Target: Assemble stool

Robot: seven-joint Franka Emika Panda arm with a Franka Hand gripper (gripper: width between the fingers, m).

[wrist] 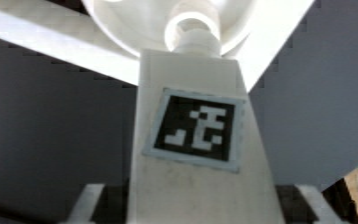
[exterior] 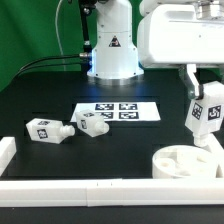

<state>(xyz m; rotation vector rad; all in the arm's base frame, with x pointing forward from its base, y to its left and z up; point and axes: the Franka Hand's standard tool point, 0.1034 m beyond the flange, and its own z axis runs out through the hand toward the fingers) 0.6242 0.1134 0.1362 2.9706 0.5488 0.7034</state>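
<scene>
Exterior cam sits slightly raised out front, looking across the table (exterior: 40,95) at the robot base (exterior: 110,50) at 12 o'clock, mid-range. Wrist cam's jammed right against the tagged leg (wrist: 197,130), staring along it at the seat (wrist: 179,25). Both views share that pair, roughly 4 o'clock in the exterior view.

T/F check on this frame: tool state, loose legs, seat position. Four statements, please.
1. The tool grips a white blocky plastic leg bearing a black-and-white tag. True.
2. Three legs lie loose on the black table. False: only two loose legs lie there.
3. The round white plastic disc seat lies on the marker board. False: it lies on the table, apart from the board.
4. The held leg hangs roughly upright. True.
</scene>
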